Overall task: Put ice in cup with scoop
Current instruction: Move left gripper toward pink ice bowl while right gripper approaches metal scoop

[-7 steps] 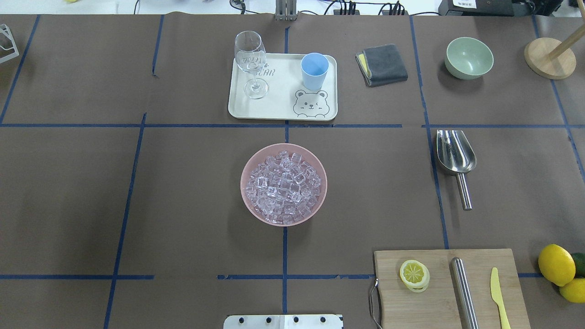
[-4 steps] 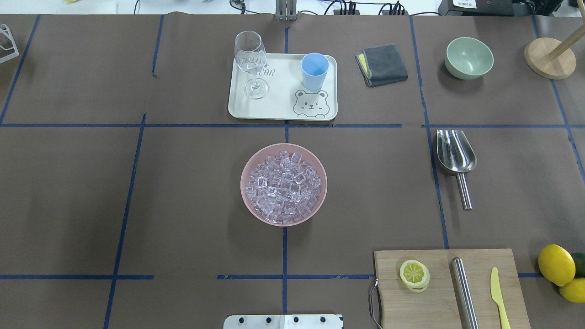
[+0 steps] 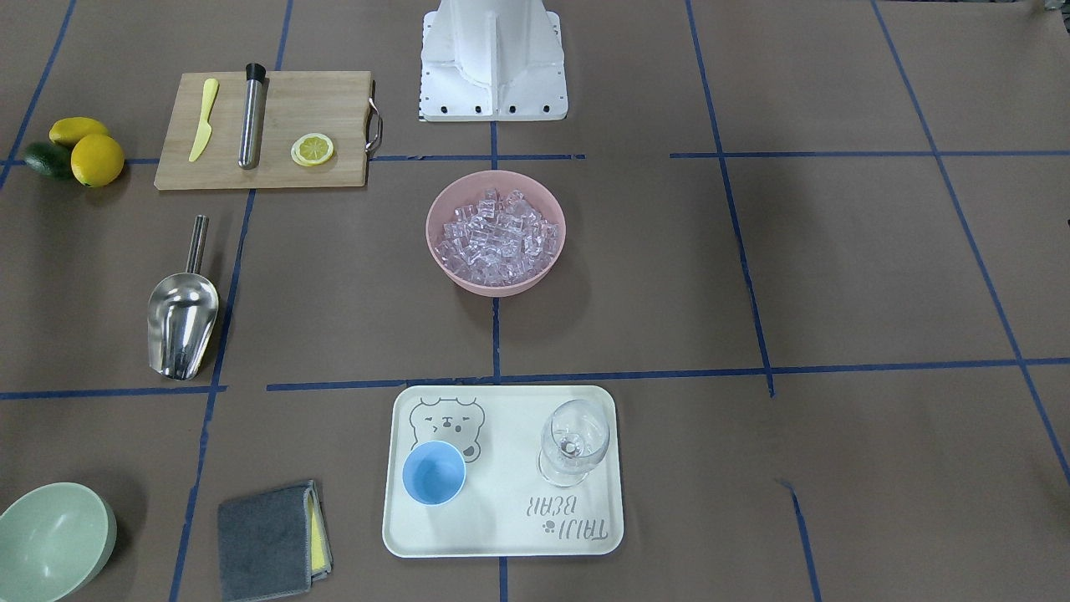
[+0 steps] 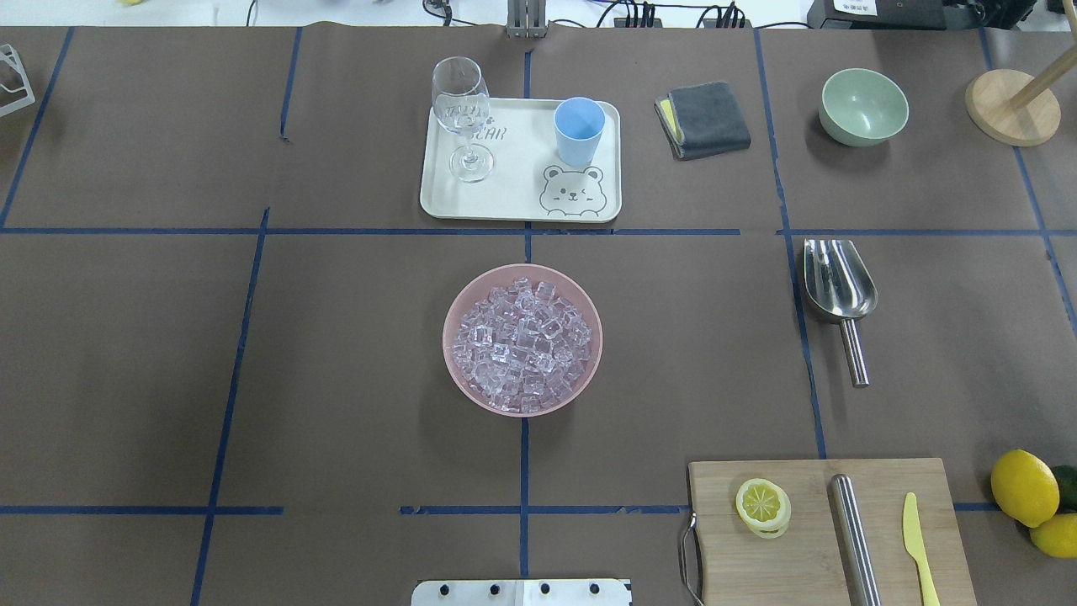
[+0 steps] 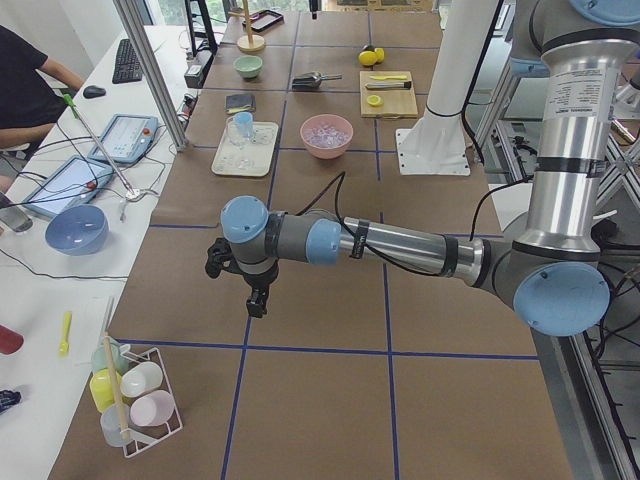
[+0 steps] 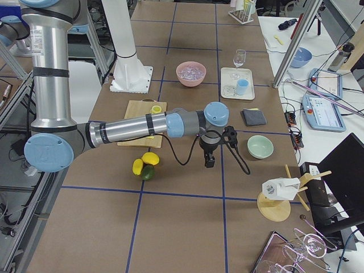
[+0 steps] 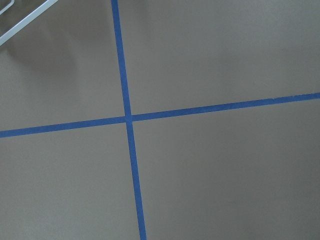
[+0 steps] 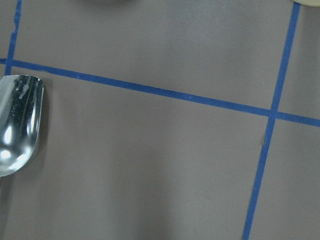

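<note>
The ice fills a pink bowl at the table's middle. The light-blue cup stands upright on a white bear tray, beside a wine glass. The steel scoop lies on the table at the right, handle toward the robot; its trough shows at the left edge of the right wrist view. My right gripper hangs over the table near the scoop, seen only from the side. My left gripper hangs over bare table far to the left. I cannot tell whether either is open.
A cutting board with a lemon slice, a steel rod and a yellow knife lies front right. Lemons, a green bowl, a grey cloth and a wooden stand are on the right.
</note>
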### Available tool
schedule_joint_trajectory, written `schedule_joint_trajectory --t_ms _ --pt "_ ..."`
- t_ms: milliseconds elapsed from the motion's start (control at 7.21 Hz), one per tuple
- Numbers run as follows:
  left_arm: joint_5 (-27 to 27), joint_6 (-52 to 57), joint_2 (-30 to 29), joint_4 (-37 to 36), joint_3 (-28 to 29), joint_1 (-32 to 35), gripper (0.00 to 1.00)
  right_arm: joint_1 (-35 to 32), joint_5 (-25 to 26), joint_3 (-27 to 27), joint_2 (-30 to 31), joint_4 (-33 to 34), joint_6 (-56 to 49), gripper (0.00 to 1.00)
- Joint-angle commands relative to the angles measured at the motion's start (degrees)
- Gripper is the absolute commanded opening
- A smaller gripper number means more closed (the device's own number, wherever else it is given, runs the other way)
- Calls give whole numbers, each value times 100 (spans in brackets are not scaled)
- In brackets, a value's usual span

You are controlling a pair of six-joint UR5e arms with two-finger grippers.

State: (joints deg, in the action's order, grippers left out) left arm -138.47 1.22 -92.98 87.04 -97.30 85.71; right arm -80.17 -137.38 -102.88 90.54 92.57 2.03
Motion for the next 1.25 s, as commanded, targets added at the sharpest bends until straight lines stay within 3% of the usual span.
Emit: schedule_joint_trajectory --t_ms 0,277,555,971,1109 --pt "-22 -25 -18 6 -175 -298 100 132 -409 -126 25 -90 129 100" --pt "-23 1 -36 163 -734 -623 100 325 -352 -258 34 -99 840 100" --pt "30 -60 -429 1537 -694 -2252 100 440 -307 -381 34 -107 974 100" --pt "65 -26 -1702 1886 -405 -3810 100 781 -115 -854 34 -99 1812 100" --pt "152 -8 -1749 2435 -282 -4181 100 1018 86 -1074 43 -99 2314 100"
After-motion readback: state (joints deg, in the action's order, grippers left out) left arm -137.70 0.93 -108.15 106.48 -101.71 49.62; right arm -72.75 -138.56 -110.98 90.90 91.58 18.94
